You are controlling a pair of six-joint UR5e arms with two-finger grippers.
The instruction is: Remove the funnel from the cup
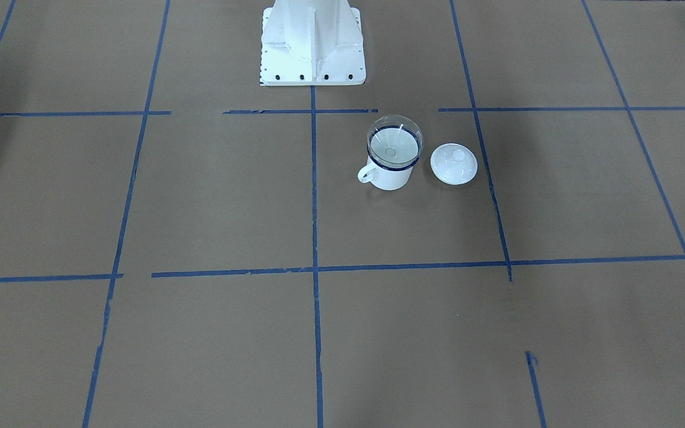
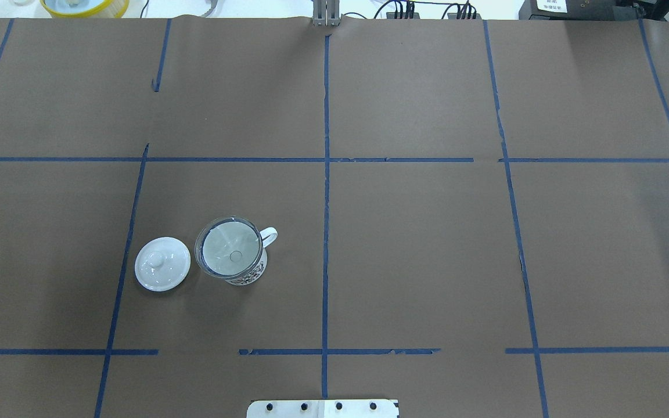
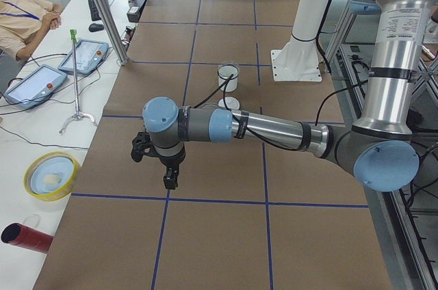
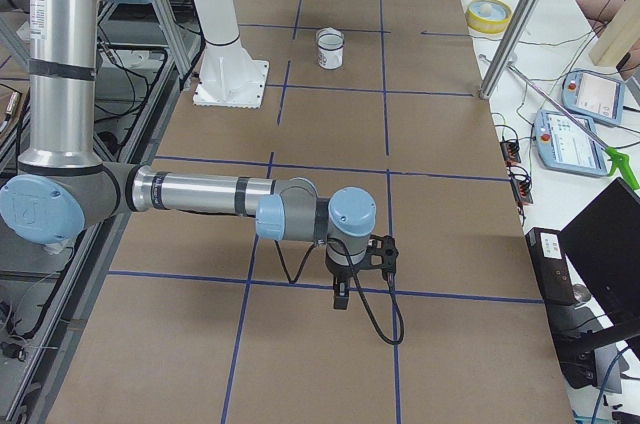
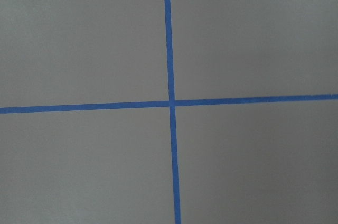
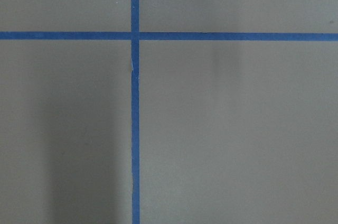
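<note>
Both arms reach out level over the table (image 2: pixel 427 261), the left gripper (image 3: pixel 164 168) and right gripper (image 4: pixel 344 286) pointing down, well apart from the cup (image 1: pixel 390 176). I cannot tell whether their fingers are spread or closed. The funnel (image 1: pixel 394 141) sits upright in the cup on the robot's left side, rim up, spout down, axis vertical. A lid (image 1: pixel 453 164) lies just beside the cup.

Flat table in brown paper (image 1: pixel 200 196), crossed with blue tape lines (image 1: pixel 314 196). On it, a white metal mug with a blue rim (image 1: pixel 391 178), upright. Just beside, a round white lid with a knob (image 1: pixel 453 164).
</note>
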